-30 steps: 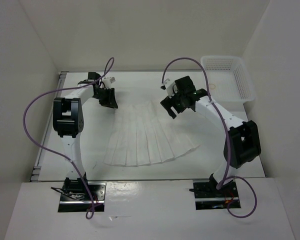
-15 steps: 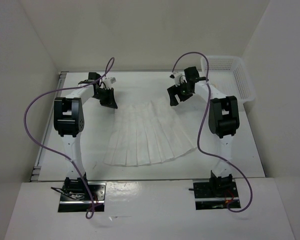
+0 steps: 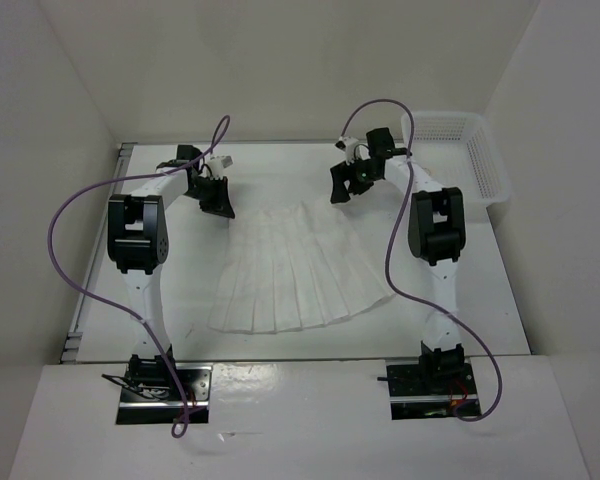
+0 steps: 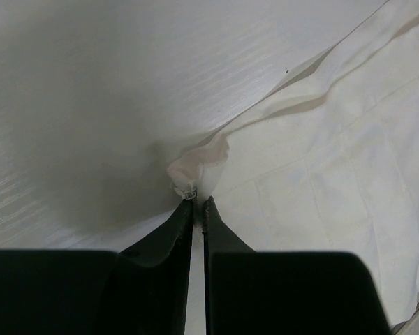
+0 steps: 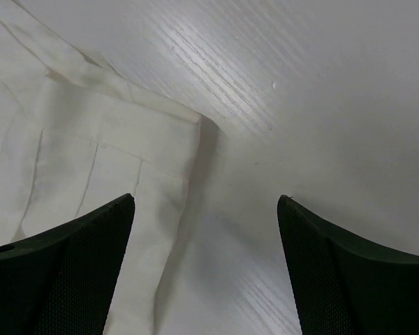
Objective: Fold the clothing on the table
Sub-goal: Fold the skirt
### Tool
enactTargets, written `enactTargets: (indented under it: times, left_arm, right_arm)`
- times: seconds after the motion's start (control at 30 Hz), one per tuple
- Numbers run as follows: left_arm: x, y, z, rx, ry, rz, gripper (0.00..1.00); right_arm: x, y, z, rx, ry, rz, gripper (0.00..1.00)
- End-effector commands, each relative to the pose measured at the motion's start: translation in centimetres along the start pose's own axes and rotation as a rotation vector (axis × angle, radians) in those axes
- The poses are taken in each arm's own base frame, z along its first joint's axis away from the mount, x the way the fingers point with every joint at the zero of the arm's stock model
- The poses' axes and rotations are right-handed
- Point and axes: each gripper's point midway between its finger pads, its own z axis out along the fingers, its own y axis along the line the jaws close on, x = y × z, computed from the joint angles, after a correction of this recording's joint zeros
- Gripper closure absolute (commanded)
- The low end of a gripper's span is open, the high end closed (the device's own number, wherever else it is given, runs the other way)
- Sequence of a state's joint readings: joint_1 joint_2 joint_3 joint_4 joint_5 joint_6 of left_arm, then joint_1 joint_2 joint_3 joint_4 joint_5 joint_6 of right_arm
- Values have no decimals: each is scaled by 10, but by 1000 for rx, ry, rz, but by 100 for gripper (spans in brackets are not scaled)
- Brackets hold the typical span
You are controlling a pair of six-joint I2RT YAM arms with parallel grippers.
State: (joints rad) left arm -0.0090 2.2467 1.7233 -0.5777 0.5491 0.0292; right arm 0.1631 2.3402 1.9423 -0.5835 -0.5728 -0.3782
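Since the clothing point(image 3: 295, 275) is spread on the table point(image 3: 480, 310), wide hem at the near side and pleats running away to the waistband, it's the far corners that count: the left one is pinched in the clenched left claw point(image 4: 197, 204), the right one is framed, untouched, by the released right claw point(image 5: 206, 199).

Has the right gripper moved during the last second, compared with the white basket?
Yes. The right gripper went toward the far wall and is now level with the near end of the basket.
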Motion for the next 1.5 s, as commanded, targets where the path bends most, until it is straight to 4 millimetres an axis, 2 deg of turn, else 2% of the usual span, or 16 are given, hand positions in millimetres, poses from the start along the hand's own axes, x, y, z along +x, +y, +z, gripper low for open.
enactTargets:
  times: [0.0,0.07,0.1,0.2,0.23,0.3,0.33,0.4,0.63,0.9,0.93,1.13,1.3,1.4,1.43,1.47]
  left_arm:
    - [-2,-9,-7,29,-5,41,90]
    - [-2,-9,-7,29,-5,41,90]
    - [-2,-9,-7,29,-5,41,90]
    - [-2,-9,-7,29,-5,50,90]
    - [1,-7,-4,30,2,45,90]
    - [3,-11,-3,35,14,47,90]
    - [3,-12,-3,36,14,47,90]
    - [0,-10,-4,26,8,61,90]
    - [2,-11,3,31,19,64,90]
    - [-1,-15,4,34,16,76,90]
    - [4,-14,7,36,32,65,90]
    - [-1,-17,7,31,31,96,90]
    - [3,-19,13,37,49,94,90]
    - [-5,-20,11,35,32,105,90]
    - [-5,-20,11,35,32,105,90]
    - [-5,-18,11,26,33,105,90]
  right_arm:
    - [-6,2,4,-48,-11,14,13]
    - [-1,-3,7,-56,-4,30,13]
    - [-8,-3,5,-60,-20,21,15]
    - [-3,-4,13,-79,-3,37,15]
    - [-9,-5,14,-84,-18,28,15]
    - [-3,-4,19,-101,-2,43,16]
    - [-8,-3,18,-109,-13,38,17]
    - [-1,-2,24,-128,0,52,17]
    - [0,2,23,-150,3,61,23]
    - [-5,18,29,-170,12,39,27]
    - [-5,18,29,-170,11,30,29]
    - [-1,23,32,-182,28,26,39]
    - [-1,23,32,-182,28,26,54]
    - [2,20,32,-164,43,31,71]
    - [3,17,32,-149,48,21,82]
    - [7,18,33,-152,56,27,87]
